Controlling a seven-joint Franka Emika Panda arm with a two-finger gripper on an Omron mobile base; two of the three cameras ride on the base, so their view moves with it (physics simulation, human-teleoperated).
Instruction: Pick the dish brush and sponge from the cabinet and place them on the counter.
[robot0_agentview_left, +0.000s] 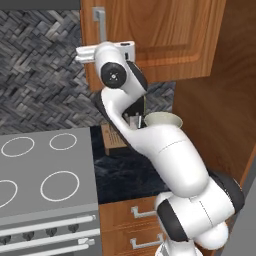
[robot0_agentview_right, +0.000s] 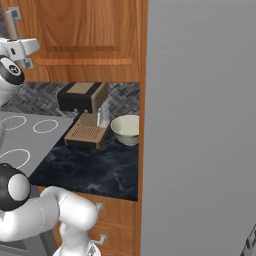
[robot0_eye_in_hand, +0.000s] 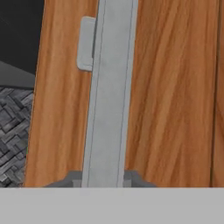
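The white arm's two-finger gripper (robot0_eye_in_hand: 103, 183) clamps its jaws on the grey metal bar handle (robot0_eye_in_hand: 109, 96) of the warm brown wooden wall cabinet (robot0_agentview_left: 165, 35), swinging the slightly open door. The dish brush and sponge presumably sit hidden inside; the black marbled stone counter (robot0_agentview_right: 95, 167) waits below.
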